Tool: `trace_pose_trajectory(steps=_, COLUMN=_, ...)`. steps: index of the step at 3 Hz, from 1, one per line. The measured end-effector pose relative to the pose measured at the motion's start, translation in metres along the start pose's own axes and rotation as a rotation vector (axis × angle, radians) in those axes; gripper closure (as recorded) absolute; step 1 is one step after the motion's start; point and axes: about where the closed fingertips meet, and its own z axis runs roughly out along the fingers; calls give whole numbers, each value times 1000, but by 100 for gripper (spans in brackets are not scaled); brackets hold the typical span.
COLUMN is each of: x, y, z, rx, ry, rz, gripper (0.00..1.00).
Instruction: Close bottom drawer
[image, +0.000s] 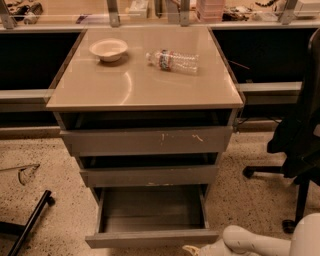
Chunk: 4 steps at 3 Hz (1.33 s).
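Nearest to us, at the lower edge of the view, the robot's pale gripper (192, 248) sits just beside the right end of the front panel of the bottom drawer (150, 239), carried on a white rounded arm (250, 242); only its tip shows, so we cannot tell whether it is spread or pressed together, nor whether it touches the panel; the bottom drawer, a narrow grey metal one with a low plain front and a shallow tray, stands pulled well out of the cabinet; above it we see the mid-width grey drawer (148, 176) slightly out, then the widest grey drawer (145, 141) with pale scratches on its front; a black office chair (300, 140) stands to the right of the cabinet; on the glossy beige worktop (125, 90) a clear plastic bottle (172, 61) lies on its side about midway back, right of centre; a small white bowl (108, 49) stands towards the far left corner.
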Motion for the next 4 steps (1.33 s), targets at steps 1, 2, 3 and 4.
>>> trace_pose_trajectory(steps=1, x=12, y=-22, z=8, rx=53, ry=5, rz=-28, gripper=0)
trace_pose_trajectory(steps=2, x=16, y=-47, z=7, rx=114, ry=16, rz=-53, gripper=0)
trace_pose_trajectory(steps=3, x=10, y=-102, z=-13, rx=189, ry=20, rz=-90, gripper=0)
trace_pose_trajectory(steps=4, x=10, y=-102, z=-13, rx=189, ry=19, rz=-91, gripper=0)
